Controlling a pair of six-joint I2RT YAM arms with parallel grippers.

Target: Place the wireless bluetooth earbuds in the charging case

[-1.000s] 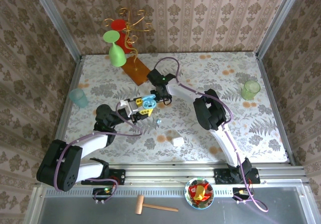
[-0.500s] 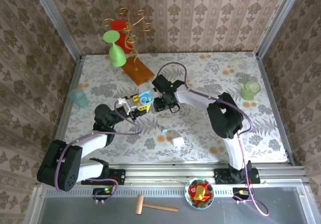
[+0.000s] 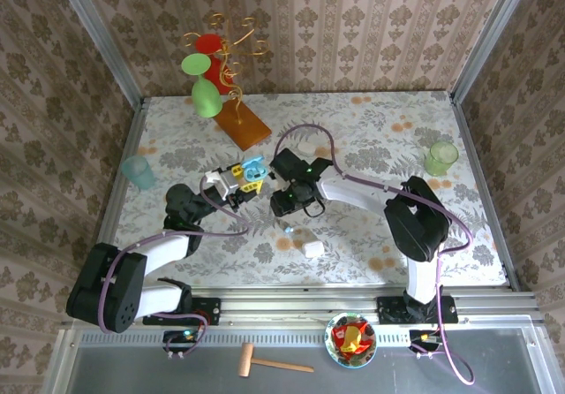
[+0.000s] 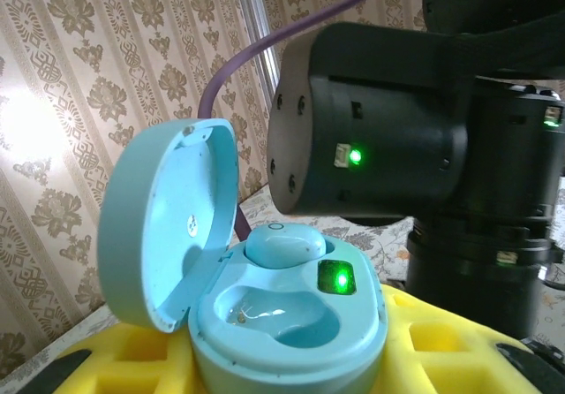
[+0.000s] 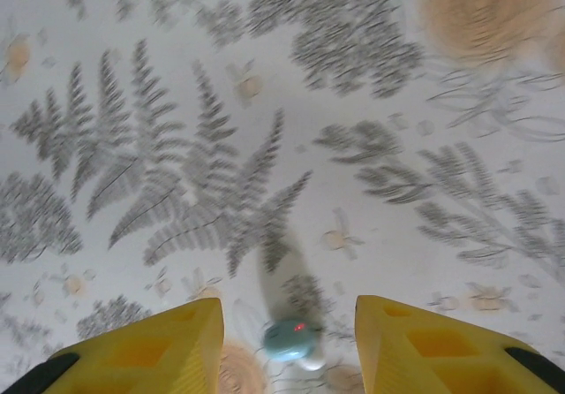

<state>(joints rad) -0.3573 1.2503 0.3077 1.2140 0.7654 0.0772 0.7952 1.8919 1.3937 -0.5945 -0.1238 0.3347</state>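
Note:
My left gripper is shut on the open pale blue charging case, which rests between its yellow fingers with the lid tipped up to the left. One pale blue earbud sits in the far slot and the near slot is empty; a green light glows on the case. A second pale blue earbud with a red dot lies on the table, also seen in the top view as a small blue earbud. My right gripper hangs open just above it, a finger on either side, not touching.
A small white case lies just right of the loose earbud. A green cup stands at far right and a blue cup at far left. A wire stand with green and red glasses is at the back.
My right gripper pulled away from the held case and swung toward the near side, over the loose earbud. The earbud lies slightly nearer than a second ago. The left gripper barely moved.

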